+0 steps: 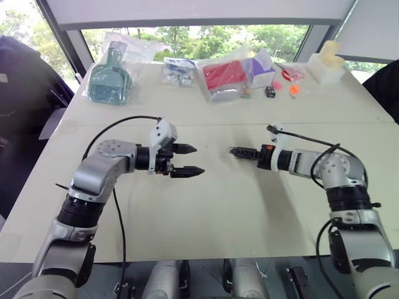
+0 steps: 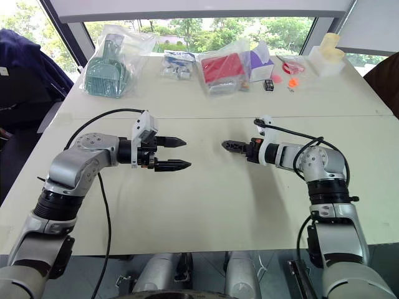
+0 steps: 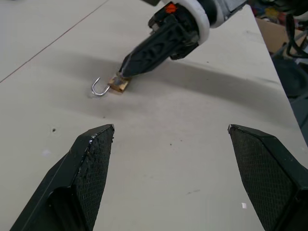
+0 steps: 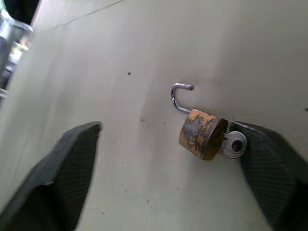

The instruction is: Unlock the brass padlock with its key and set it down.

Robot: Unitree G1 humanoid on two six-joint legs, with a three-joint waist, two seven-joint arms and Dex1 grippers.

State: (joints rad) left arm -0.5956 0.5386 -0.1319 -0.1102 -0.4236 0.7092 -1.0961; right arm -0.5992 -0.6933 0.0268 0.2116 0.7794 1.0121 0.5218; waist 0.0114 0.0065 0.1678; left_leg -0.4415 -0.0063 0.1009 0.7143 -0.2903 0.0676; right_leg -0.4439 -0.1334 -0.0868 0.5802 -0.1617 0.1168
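The brass padlock lies on the pale table, its silvery shackle swung out like a hook. A silver key sticks out of its bottom end and rests against one finger of my right gripper. That gripper is open, its fingers wide on either side of the lock, and nothing is pinched. In the left wrist view the padlock sits at the tip of the right gripper. My left gripper hovers open and empty to the left, pointing toward the right gripper.
Along the far edge stand a bagged teal dustpan, a small clear bag, a bagged red item, a purple box and a white object. Small orange bits lie near them.
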